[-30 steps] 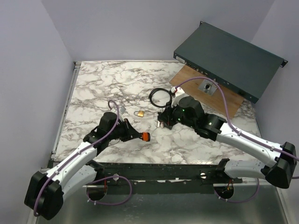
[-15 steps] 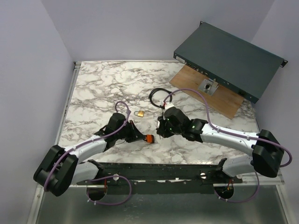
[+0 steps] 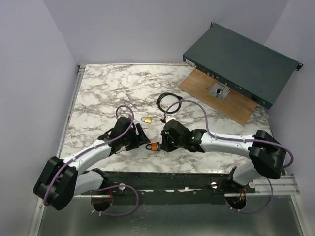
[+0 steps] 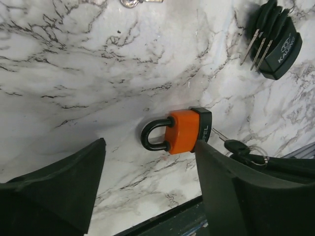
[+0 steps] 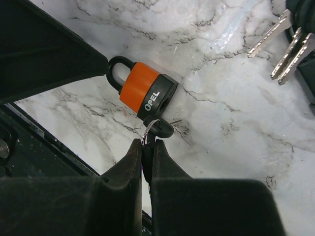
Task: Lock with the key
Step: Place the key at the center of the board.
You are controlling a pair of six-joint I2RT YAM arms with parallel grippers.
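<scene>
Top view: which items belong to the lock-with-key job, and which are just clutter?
Job:
orange padlock
key, pinched in the shut right gripper
left gripper, open, fingertips just short of the orange padlock

Lying about:
brass padlock
black cable loop
key bunch in a black holder
wooden board
grey rack box

Fingers (image 5: 123, 172) of the right gripper (image 5: 147, 144) are hiding most of the key ring (image 5: 145, 132); the picture's edge is cutting off the key holder (image 5: 304, 7).

padlock (image 3: 153, 146) lying between left tool (image 3: 143, 137) and right tool (image 5: 146, 150), open marble (image 3: 113, 83) beyond
</scene>
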